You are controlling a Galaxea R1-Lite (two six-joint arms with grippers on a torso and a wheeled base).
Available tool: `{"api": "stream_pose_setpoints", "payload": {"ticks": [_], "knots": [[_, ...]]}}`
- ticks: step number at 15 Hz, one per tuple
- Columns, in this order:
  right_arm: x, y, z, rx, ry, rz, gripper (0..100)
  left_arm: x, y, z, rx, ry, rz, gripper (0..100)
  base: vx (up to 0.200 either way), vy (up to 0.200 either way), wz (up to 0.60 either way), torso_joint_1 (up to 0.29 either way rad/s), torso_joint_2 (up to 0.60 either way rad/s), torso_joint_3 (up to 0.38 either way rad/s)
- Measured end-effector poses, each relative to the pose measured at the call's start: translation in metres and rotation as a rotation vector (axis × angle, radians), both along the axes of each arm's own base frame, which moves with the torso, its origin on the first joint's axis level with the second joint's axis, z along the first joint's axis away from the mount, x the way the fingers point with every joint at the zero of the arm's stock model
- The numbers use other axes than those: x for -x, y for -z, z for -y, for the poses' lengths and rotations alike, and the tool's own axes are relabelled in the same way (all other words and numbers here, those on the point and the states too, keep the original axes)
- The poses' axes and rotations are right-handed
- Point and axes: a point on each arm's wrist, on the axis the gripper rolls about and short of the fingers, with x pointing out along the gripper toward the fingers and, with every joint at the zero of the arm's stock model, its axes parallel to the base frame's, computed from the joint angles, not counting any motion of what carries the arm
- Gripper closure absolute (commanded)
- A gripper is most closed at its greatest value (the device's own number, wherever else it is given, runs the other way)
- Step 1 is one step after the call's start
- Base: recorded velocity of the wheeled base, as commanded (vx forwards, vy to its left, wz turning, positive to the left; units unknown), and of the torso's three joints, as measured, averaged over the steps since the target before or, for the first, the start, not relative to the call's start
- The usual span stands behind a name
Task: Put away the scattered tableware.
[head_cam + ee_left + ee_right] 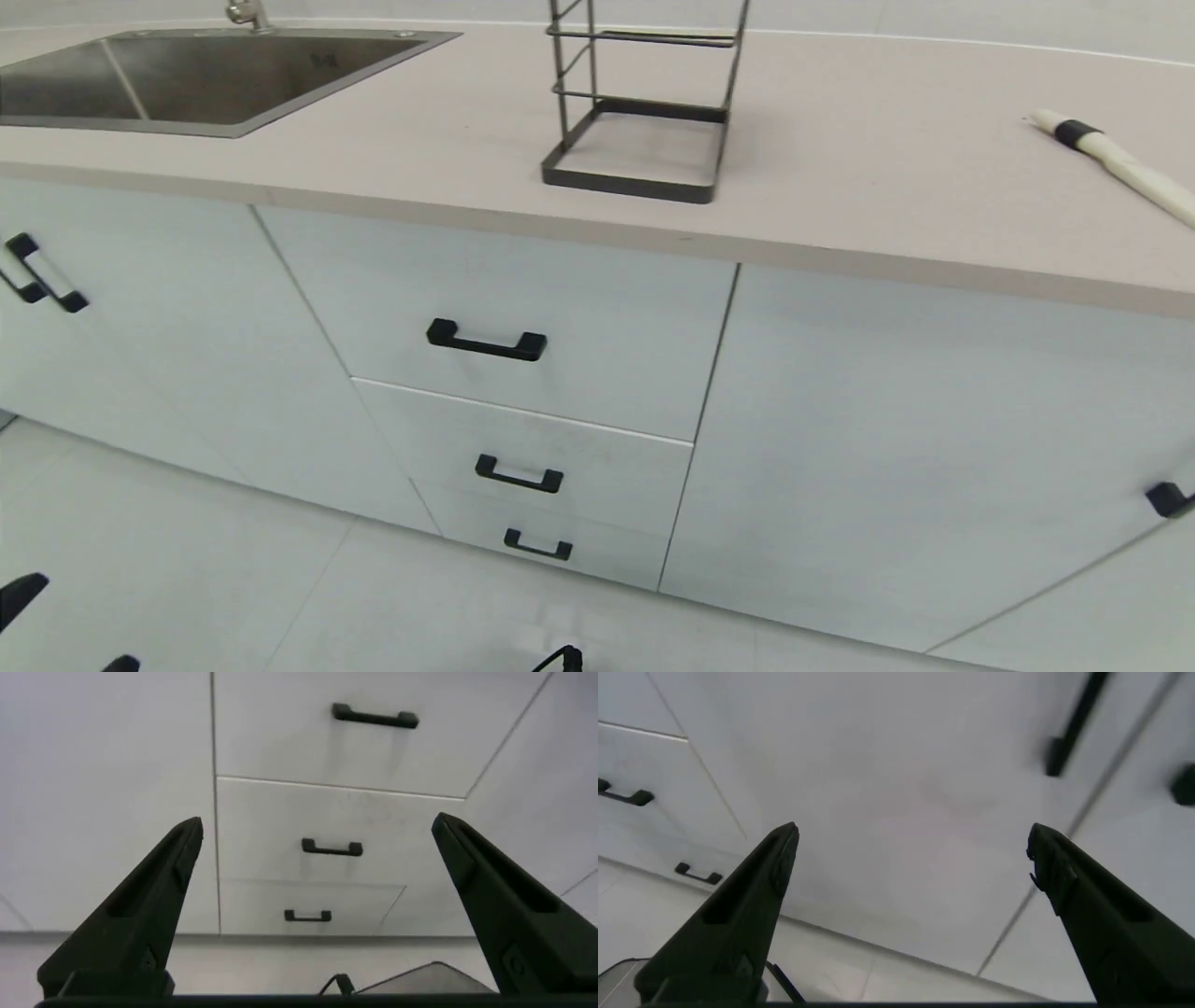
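Head view: utensil [1116,163] on countertop [887,187], far from left pincer [316,821], right pincer [912,829], both spread.

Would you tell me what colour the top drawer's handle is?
Black: the top drawer's handle shows best in the head view.

left hand [318,826] spread wide | right hand [910,833] spread wide

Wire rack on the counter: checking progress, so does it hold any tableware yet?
No, the wire rack holds nothing; the white-handled utensil lies on the counter well to its right.
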Motion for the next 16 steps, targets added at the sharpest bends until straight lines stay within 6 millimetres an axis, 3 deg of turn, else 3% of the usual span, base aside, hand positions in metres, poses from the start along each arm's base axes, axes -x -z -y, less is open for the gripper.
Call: {"api": "stream_pose_setpoints", "payload": {"ticks": [3, 6, 10, 13, 16], "knots": [[0.0, 0.0, 0.0, 0.0, 0.0, 0.0, 0, 0.014, 0.029, -0.001, -0.064, 0.011, -0.088, 0, 0.0, 0.0, 0.0, 0.0, 0.0, 0.0], [0.0, 0.0, 0.0, 0.0, 0.0, 0.0, 0, 0.02, 0.042, -0.002, -0.156, -0.039, -0.11, 0, 0.0, 0.0, 0.0, 0.0, 0.0, 0.0], [0.0, 0.0, 0.0, 0.0, 0.0, 0.0, 0, 0.024, 0.05, -0.005, -0.168, -0.316, -0.121, 0, 0.0, 0.0, 0.0, 0.0, 0.0, 0.0], [0.0, 0.0, 0.0, 0.0, 0.0, 0.0, 0, 0.027, 0.051, -0.005, -0.106, -0.319, -0.107, 0, 0.0, 0.0, -0.6, 0.004, 0.0, -0.001], [0.0, 0.0, 0.0, 0.001, 0.0, 0.0, 0, 0.028, 0.052, -0.005, -0.105, -0.319, -0.097, 0, 0.0, 0.0, 0.0, 0.0, 0.0, 0.0]]}}
